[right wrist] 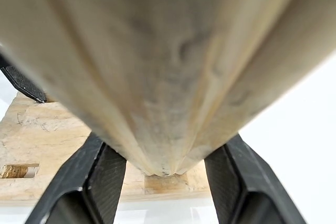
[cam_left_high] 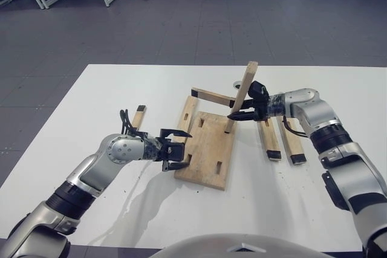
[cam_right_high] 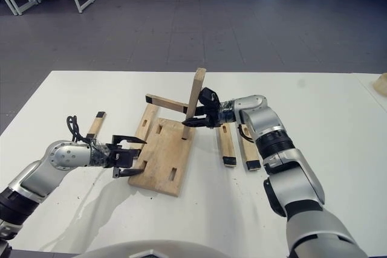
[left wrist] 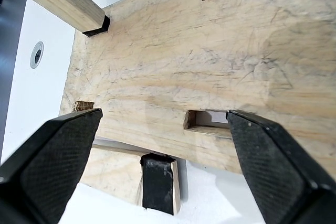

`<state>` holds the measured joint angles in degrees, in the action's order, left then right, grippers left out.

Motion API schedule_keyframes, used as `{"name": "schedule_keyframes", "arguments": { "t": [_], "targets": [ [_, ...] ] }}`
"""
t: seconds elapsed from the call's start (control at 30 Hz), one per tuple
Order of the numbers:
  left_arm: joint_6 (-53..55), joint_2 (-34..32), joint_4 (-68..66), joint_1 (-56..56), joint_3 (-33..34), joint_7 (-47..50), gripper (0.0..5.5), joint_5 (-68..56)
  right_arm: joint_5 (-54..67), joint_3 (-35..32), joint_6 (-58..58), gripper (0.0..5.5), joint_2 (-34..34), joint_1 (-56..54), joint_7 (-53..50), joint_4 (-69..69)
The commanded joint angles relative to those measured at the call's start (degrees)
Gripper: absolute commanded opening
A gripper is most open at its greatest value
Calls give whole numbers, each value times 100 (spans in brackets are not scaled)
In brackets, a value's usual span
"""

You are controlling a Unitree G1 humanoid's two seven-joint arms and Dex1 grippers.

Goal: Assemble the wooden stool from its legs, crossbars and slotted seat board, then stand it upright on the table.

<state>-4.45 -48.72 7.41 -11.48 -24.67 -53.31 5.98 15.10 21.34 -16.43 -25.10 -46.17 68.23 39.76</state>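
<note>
1. Wooden and black-tipped, a short loose piece [cam_left_high: 139, 116] lies on the white table [cam_left_high: 91, 107], left of everything else and close beside the left arm's wrist.
2. Next comes the left gripper [cam_left_high: 186, 147], low over the table at the near left edge of the seat board [cam_left_high: 205, 155]. Its jaws are spread wide and hold nothing. In the left wrist view its fingers [left wrist: 52, 166] stand either side of an edge slot [left wrist: 207, 119] without touching the wood.
3. The seat board lies flat, its long axis running away from the robot. A long piece [cam_left_high: 187, 113] lies beside its left edge, and a crossbar [cam_left_high: 211, 95] lies just beyond its far edge.
4. At the board's far right corner stands the leg [cam_left_high: 245, 86], which is the part the coming move turns on. Its long axis is near upright but leans, with the top tipped to the right and away. Its black-capped foot [left wrist: 97, 24] touches the board. I cannot tell whether the foot has entered a slot.
5. The right gripper [cam_left_high: 237, 115] reaches in from the right and pinches the leg low on its shaft, one finger [right wrist: 100, 182] on each side. It is the arm placed to straighten the leg and press it down. The left gripper is nearest for steadying the board.
6. Farthest right, two spare legs [cam_left_high: 281, 140] lie side by side on the table.
</note>
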Motion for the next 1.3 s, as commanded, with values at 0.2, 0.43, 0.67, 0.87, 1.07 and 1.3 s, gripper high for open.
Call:
{"name": "schedule_keyframes", "arguments": {
  "t": [0.2,0.43,0.67,0.87,1.07,1.3],
  "targets": [
    [315,193,-69,396,-322,-131,440,418,-866,414,-485,202,33,300,-275,1118],
    [428,248,29,468,-272,-133,440,460,-749,54,-934,344,-110,273,24,70],
    [548,278,108,555,-240,-55,440,496,-715,-486,-1430,481,-678,500,-93,-985],
    [769,317,279,709,-183,110,440,517,-835,-1759,-1790,425,-959,448,-1965,-1500],
    [1072,420,543,791,-168,193,440,531,205,-3702,-2745,359,624,-840,-4867,-2640],
    [1156,526,578,807,-205,183,440,590,807,-3947,-2972,359,1408,-1675,-5520,-1851]
  ]
}}
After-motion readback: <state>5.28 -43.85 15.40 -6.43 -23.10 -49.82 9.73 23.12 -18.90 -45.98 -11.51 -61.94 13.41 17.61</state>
